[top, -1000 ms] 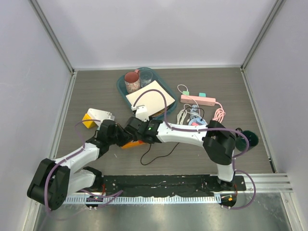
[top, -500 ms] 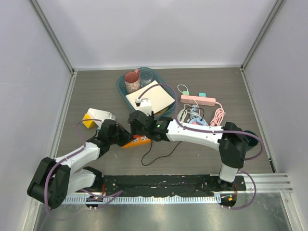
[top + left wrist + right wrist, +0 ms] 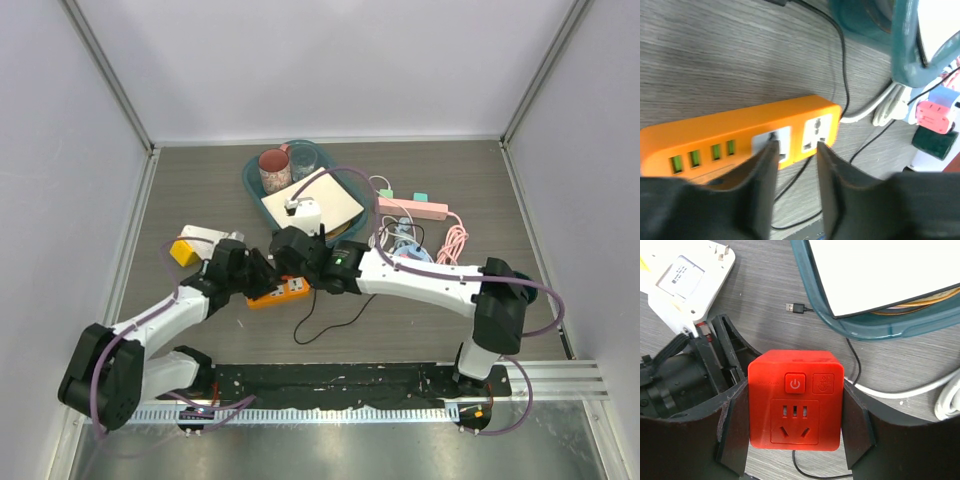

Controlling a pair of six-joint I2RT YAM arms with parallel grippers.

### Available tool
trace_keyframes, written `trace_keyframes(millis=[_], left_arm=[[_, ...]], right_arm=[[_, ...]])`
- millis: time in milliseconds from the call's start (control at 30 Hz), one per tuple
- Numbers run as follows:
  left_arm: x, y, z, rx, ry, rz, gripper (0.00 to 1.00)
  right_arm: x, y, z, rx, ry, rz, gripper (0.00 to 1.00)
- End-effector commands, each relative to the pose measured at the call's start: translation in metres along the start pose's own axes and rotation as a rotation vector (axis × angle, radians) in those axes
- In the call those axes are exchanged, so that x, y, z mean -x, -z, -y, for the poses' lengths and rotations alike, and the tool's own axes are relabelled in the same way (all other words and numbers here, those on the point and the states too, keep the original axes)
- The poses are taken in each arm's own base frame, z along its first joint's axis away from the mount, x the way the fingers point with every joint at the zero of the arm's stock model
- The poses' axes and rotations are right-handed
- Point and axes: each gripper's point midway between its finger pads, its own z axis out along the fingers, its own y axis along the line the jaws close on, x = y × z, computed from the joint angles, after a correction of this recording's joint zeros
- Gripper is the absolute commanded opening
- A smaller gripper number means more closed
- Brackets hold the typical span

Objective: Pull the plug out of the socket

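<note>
Red cube-shaped plastic plug (image 3: pixel 795 405): clamped in the right gripper (image 3: pixel 795 437), lifted off the orange plastic power strip (image 3: pixel 740 135) and farther from it than a second earlier.
Left gripper (image 3: pixel 794 172): over the strip's sockets, fingers slightly apart where earlier they were together.

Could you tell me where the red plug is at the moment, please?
The red plug sits at the centre of the right wrist view, clamped in the right gripper, close to the teal tray.

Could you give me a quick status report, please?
Right gripper shut on red plug, off the orange power strip. Left gripper open over the strip. Nothing in the way.
</note>
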Motion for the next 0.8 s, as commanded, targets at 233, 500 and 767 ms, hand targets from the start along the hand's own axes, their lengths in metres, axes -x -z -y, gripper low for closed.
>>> trace_keyframes(millis=[233, 500, 767], left_arm=[[0.017, 0.067, 0.008, 0.081, -0.178, 0.071, 1.0], [0.037, 0.11, 0.038, -0.016, -0.214, 0.204, 1.0], [0.054, 0.135, 0.038, 0.02, -0.331, 0.304, 0.99]], right_arm=[[0.057, 0.037, 0.043, 0.047, -0.107, 0.097, 0.01], [0.021, 0.038, 0.044, 0.27, -0.155, -0.026, 0.01], [-0.047, 0.034, 0.045, 0.372, -0.208, -0.176, 0.01]])
